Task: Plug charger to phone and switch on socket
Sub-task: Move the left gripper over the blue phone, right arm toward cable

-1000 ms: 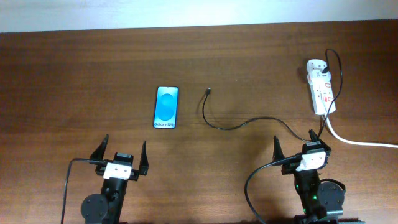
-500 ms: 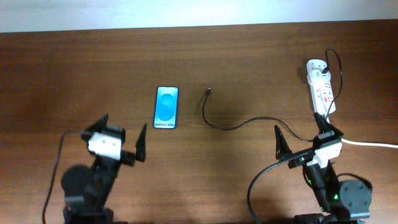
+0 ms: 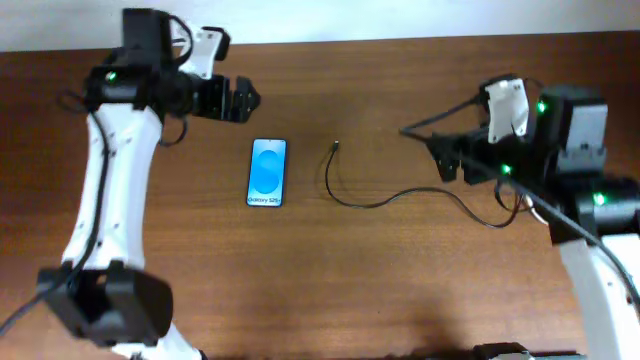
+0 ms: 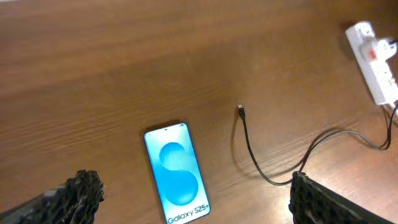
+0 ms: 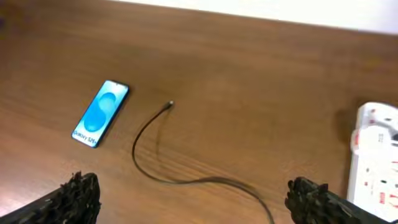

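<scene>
The phone (image 3: 267, 172) lies flat at the table's middle left, its blue screen up. It also shows in the left wrist view (image 4: 175, 171) and the right wrist view (image 5: 101, 112). The charger (image 3: 330, 180) is a thin black cable; its tip lies free to the right of the phone, apart from it (image 4: 249, 146) (image 5: 202, 180). The socket (image 4: 376, 59) (image 5: 373, 149) lies at the far right, hidden under my right arm in the overhead view. My left gripper (image 3: 238, 100) (image 4: 193, 199) is open and empty, high behind the phone. My right gripper (image 3: 445, 158) (image 5: 194, 198) is open and empty above the cable.
The brown wooden table (image 3: 330, 290) ends at a white wall along the back. A black plug sits in the socket's far end. My own black cables hang beside both arms.
Both arms have risen from their low pose at the front edge. The left gripper now hangs behind the phone and the right arm covers the socket. Phone and charger have not moved.
</scene>
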Tool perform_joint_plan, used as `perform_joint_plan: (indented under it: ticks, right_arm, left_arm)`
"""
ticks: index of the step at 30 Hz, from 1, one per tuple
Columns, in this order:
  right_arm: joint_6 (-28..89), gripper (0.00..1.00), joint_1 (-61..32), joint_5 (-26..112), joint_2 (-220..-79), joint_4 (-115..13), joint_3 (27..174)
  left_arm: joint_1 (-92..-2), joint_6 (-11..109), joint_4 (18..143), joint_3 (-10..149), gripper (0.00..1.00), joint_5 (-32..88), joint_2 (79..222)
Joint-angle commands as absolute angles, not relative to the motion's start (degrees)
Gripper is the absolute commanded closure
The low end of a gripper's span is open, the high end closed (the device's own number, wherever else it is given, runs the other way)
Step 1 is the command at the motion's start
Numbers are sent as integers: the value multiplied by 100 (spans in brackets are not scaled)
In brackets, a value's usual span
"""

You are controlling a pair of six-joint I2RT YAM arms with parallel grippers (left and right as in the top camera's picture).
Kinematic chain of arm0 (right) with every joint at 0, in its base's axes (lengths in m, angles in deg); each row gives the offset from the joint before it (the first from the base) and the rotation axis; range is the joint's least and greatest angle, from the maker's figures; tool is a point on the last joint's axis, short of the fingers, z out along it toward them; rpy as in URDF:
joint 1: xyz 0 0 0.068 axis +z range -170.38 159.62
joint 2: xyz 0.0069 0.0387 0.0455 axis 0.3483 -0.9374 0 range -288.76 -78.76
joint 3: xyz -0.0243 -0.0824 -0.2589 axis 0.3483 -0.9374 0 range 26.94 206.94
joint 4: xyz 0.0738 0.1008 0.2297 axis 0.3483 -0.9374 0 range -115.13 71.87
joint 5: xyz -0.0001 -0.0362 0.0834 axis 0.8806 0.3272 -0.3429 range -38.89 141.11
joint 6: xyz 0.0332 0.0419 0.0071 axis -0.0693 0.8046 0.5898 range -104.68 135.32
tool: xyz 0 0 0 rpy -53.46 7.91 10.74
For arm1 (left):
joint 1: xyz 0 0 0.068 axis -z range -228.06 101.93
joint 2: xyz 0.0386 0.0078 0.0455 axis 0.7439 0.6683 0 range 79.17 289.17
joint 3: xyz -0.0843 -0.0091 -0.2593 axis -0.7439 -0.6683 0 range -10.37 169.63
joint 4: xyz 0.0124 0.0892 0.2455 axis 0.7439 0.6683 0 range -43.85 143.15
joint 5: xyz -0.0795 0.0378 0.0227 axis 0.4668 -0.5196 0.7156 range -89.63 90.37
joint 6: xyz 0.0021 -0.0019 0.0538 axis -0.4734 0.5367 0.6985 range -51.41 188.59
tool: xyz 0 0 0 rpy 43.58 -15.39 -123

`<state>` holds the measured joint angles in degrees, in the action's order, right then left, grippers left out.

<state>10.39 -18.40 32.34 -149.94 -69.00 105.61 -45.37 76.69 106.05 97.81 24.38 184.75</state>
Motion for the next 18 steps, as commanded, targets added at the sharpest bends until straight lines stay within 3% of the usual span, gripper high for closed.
perform_joint_plan:
  ticks: [1,7,12,18]
  right_arm:
    - [1041,2,-1814,3086,-15367,-6981,10740]
    - [1041,2,-1814,2598,-16076,-7153,10740]
    - [1041,2,-1814,2603,-16170,-7234,10740]
    - [1039,2,-1814,2605,-16170,-7284,10740]
  left_arm:
    - [-4419,7761,10693,9982,1,2465,18906]
    - [-4386,7630,10769,9982,1,2403,19059]
    - [-3868,6371,10708,9982,1,777,19632]
    - [-3621,6074,10699,9982,0,504,20346]
